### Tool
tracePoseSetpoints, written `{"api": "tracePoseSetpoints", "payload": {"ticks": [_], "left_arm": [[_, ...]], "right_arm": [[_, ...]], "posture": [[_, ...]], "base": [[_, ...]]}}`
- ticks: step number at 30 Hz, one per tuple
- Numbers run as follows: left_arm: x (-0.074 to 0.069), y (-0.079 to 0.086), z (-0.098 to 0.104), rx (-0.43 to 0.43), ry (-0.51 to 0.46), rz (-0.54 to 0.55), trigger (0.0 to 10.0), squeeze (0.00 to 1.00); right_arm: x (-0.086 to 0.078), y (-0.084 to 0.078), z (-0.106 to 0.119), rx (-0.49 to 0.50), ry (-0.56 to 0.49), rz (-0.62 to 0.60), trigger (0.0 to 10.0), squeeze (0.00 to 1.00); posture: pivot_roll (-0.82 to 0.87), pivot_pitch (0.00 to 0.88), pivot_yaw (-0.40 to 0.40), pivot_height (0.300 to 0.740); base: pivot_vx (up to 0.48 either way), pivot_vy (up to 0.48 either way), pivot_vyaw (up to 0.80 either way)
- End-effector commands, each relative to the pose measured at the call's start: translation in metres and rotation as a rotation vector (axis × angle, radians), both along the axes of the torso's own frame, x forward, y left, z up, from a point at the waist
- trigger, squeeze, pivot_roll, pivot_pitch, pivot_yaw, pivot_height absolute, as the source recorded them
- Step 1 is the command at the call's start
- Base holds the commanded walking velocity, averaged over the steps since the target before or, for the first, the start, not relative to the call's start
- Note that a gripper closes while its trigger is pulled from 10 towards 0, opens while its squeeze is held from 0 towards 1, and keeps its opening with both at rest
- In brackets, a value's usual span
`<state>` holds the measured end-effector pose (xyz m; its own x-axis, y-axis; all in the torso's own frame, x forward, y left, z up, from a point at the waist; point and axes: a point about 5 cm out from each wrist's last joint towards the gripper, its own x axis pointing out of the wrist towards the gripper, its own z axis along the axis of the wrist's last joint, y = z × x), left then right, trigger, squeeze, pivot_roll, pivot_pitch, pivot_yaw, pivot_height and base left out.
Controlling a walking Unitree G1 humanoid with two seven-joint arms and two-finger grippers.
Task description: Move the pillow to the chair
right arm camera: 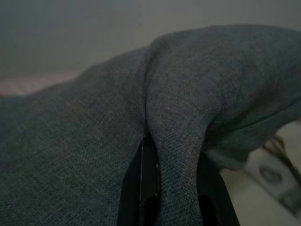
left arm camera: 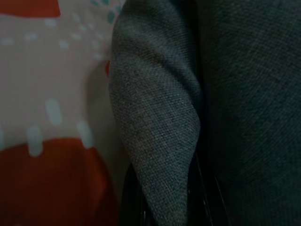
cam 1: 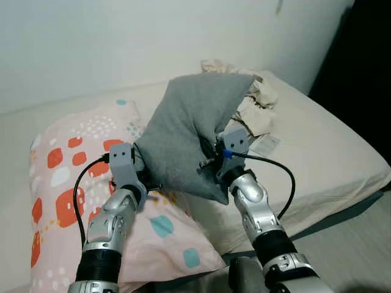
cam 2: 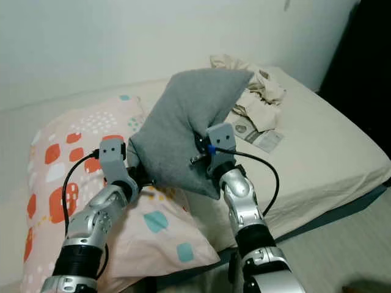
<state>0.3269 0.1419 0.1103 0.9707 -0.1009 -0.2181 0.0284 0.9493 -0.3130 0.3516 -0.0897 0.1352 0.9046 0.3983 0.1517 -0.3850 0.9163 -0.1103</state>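
Note:
A grey pillow [cam 1: 183, 131] hangs lifted above the bed, held from both sides. My left gripper [cam 1: 146, 177] is shut on its lower left edge, and my right gripper [cam 1: 211, 162] is shut on its right edge. In the left wrist view a fold of the grey pillow [left arm camera: 160, 132] is pinched between the black fingers [left arm camera: 129, 202]. The right wrist view has the same: a ridge of grey pillow [right arm camera: 176, 141] is clamped between two black fingers [right arm camera: 134, 193]. The pillow's top corner points up toward the wall.
A pink pillow [cam 1: 67, 183] with red and teal patches lies on the bed under my left arm. Crumpled cream cloth [cam 1: 256, 104] sits behind the grey pillow. The cream mattress [cam 1: 330, 152] runs right to its edge, with floor [cam 1: 348, 250] below.

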Motion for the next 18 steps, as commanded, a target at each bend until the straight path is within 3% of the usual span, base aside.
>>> {"api": "tracePoseSetpoints", "payload": {"ticks": [1,4,15,18], "left_arm": [[-0.001,0.006,0.005,0.042,-0.038,0.04,10.0,0.0],[-0.005,0.008,-0.001,0.226,-0.074,-0.004,10.0,0.0],[-0.014,0.004,-0.013,0.233,-0.049,0.022,10.0,0.0],[-0.016,0.005,-0.023,0.259,-0.01,0.026,10.0,0.0]], "right_arm": [[-0.001,0.003,-0.008,-0.013,0.044,-0.011,10.0,0.0],[-0.004,0.001,-0.014,-0.031,0.06,-0.019,10.0,0.0],[-0.008,-0.006,-0.024,-0.016,0.102,-0.03,10.0,0.0],[-0.009,-0.006,-0.027,-0.061,0.118,0.002,10.0,0.0]], "posture": [[-0.01,0.04,-0.018,0.587],[-0.01,0.039,-0.022,0.587],[-0.01,0.032,-0.039,0.587],[-0.02,0.026,-0.045,0.587]], "base": [[0.0,0.0,0.0],[0.0,0.0,0.0],[0.0,0.0,0.0],[0.0,0.0,0.0]]}}
